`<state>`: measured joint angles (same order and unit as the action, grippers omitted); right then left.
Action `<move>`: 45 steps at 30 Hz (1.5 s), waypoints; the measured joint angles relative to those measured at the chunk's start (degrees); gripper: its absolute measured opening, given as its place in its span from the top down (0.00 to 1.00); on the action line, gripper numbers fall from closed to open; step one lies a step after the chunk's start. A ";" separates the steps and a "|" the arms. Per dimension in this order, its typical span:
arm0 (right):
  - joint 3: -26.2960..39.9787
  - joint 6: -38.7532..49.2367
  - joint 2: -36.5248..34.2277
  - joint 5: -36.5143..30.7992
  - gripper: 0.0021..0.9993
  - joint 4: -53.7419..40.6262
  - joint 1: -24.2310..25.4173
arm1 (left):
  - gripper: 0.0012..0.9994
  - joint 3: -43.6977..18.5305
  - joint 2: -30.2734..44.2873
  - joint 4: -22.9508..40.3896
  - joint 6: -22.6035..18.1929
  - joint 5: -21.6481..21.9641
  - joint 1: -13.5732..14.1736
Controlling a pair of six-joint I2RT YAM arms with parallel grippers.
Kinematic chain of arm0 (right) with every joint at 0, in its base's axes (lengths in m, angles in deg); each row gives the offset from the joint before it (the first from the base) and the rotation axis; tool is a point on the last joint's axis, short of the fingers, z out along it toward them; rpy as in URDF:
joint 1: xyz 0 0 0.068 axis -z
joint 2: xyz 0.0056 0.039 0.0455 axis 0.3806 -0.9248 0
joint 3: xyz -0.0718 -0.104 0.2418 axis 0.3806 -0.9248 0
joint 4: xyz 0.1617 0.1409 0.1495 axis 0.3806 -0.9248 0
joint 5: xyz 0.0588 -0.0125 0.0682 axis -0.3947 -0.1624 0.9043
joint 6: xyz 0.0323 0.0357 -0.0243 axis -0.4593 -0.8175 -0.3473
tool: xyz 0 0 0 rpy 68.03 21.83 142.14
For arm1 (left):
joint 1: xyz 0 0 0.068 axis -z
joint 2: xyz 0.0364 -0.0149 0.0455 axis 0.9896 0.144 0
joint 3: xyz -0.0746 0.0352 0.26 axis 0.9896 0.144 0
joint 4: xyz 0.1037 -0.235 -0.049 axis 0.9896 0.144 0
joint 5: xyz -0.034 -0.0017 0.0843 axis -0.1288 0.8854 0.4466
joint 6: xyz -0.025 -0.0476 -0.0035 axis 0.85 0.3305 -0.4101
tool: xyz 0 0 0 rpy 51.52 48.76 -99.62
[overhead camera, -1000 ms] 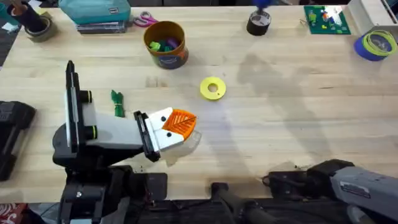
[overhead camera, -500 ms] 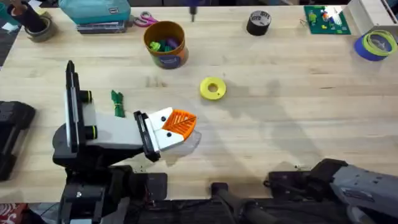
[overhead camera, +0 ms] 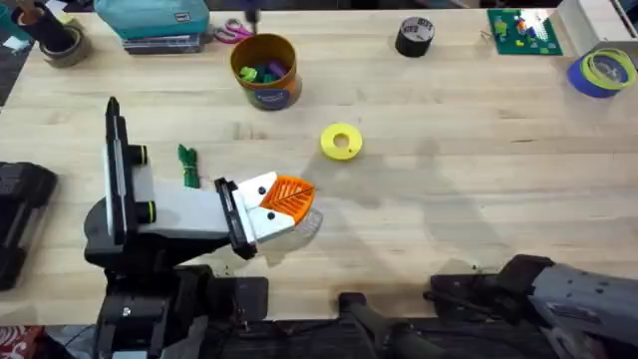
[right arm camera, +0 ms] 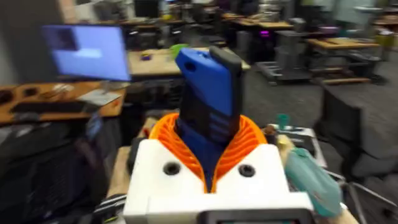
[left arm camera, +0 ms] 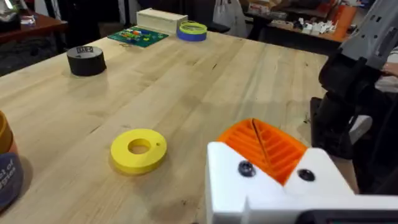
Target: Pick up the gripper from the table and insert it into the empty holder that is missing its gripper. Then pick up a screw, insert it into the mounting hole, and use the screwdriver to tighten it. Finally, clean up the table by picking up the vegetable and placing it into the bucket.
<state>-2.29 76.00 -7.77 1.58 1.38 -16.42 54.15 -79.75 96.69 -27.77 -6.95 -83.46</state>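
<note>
Right claw clamped on the screwdriver; left claw low over the desk.

The right claw (right arm camera: 208, 168) grips the blue screwdriver (right arm camera: 208, 93) between its orange pads (right arm camera: 249, 140). The left claw (overhead camera: 289, 204) rests near the yellow disc (overhead camera: 341, 141); how far it is open I cannot tell. The vegetable (overhead camera: 187, 165) lies beside the left arm, the bucket (overhead camera: 265, 70) farther back on the desk (overhead camera: 478, 179).
</note>
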 joint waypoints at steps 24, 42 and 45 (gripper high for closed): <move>-16.18 -10.45 -2.28 24.93 0.98 32.25 -0.25 | 1.00 0.00 0.00 0.00 0.00 0.00 0.00; -17.16 -11.98 -2.26 28.79 0.98 32.60 -0.25 | 1.00 0.00 0.00 -0.01 0.00 0.00 0.00; -17.49 -11.52 -2.26 28.82 0.98 32.69 -0.33 | 1.00 0.00 0.00 0.00 0.00 0.00 0.00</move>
<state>-19.77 64.49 -10.03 30.40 34.07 -16.74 54.15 -79.75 96.68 -27.77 -6.95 -83.46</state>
